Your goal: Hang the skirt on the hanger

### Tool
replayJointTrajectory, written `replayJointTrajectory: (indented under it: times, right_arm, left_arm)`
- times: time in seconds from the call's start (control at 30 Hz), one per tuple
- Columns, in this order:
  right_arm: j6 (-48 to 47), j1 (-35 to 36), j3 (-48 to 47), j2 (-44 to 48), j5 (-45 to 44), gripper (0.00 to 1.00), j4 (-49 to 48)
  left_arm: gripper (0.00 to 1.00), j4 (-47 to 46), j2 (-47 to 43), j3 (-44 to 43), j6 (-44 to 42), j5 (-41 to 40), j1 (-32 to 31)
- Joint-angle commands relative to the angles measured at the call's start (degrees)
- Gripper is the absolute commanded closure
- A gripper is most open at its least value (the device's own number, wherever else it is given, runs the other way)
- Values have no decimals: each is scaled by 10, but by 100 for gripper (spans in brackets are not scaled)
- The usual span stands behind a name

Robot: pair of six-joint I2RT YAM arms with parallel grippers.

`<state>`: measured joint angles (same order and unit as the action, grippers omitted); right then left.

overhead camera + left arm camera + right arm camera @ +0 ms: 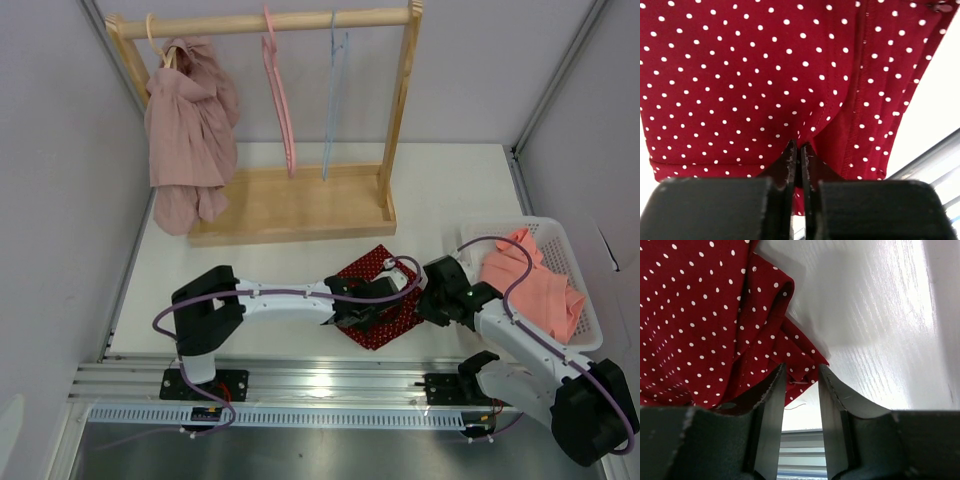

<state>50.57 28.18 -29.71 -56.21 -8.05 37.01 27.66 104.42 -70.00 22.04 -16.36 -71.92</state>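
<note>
The skirt [390,325], dark red with small white dots, lies rumpled on the tabletop [450,190] between the two arms. There is one skirt and three hangers: a pink one [281,100], a blue one [334,90], and one under a dusty-pink garment [188,130]. The left end effector [797,150] is pressed together, pinching a fold of skirt. The right end effector [802,382] is slightly spread at the skirt's corner.

A white plastic lattice basket [582,272] holding a crumpled salmon-pink cloth [530,282] stands near the right claw [801,372], on its right side.
</note>
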Motion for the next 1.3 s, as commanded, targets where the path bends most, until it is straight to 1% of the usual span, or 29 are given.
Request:
replayJointTrajectory:
  times: [0.0,0.03,0.23,0.27,0.3,0.33,0.37,0.4,0.47,0.57,0.63,0.67,0.77,0.8,0.87,0.9,0.97,1.0,1.03,1.07,1.1,1.2,1.23,1.27]
  right_arm:
    - [3,3,7,6,6,64,-21]
    - [2,3,9,3,8,65,-31]
    - [-9,4,-1,-23,0,67,-57]
    - [-12,3,-3,-27,0,69,-61]
    - [-18,3,-7,-35,0,77,-63]
    - [-20,4,-14,-38,-4,82,-63]
    - [-22,4,-20,-41,-6,95,-62]
    - [-30,6,-27,-45,-7,100,-56]
    - [-36,11,-52,-44,-13,100,-47]
    - [-38,44,-96,-40,-34,100,-11]
    - [-22,80,-118,-32,-43,100,19]
    - [-15,94,-134,-28,-48,100,24]
    - [14,142,-170,-13,-63,100,46]
    - [18,150,-182,-12,-70,100,53]
    - [22,163,-205,-13,-83,100,63]
    - [21,165,-226,-14,-94,100,67]
    - [12,165,-249,-22,-104,100,71]
    - [9,166,-262,-27,-115,100,79]
    - [4,166,-285,-32,-119,100,82]
    - [1,165,-297,-37,-122,100,83]
    - [-5,165,-307,-48,-129,100,88]
    - [-15,165,-345,-70,-143,100,92]
    - [-18,166,-352,-77,-144,100,92]
    - [-20,165,-365,-82,-145,100,90]
  left_arm:
    - [98,6,-6,-22,5,-17,15]
    - [100,6,-11,-21,5,-17,17]
    - [100,10,-28,-13,1,-10,32]
    - [100,9,-33,-11,0,-9,34]
    - [100,4,-35,-9,-1,-3,36]
    - [100,2,-39,-2,-2,-1,37]
    - [100,0,-43,0,-3,0,41]
    - [100,0,-46,2,-7,2,44]
    - [100,-5,-54,15,-11,7,54]
    - [100,-19,-76,33,-17,26,104]
    - [100,-32,-100,39,-20,54,125]
    - [99,-34,-105,39,-27,60,140]
    - [97,-22,-109,8,-43,55,151]
    - [93,-22,-110,-3,-45,55,152]
    - [89,-24,-112,-15,-41,66,154]
    - [79,-28,-116,-17,-37,71,154]
    - [70,-50,-137,-12,-23,91,154]
    - [63,-56,-148,-9,-17,97,154]
    - [51,-64,-158,0,-13,98,154]
    - [47,-80,-184,5,-7,106,154]
    - [41,-88,-200,10,-3,109,154]
    - [33,-101,-268,44,22,93,153]
    - [32,-103,-285,51,27,90,152]
    - [32,-110,-303,77,38,86,150]
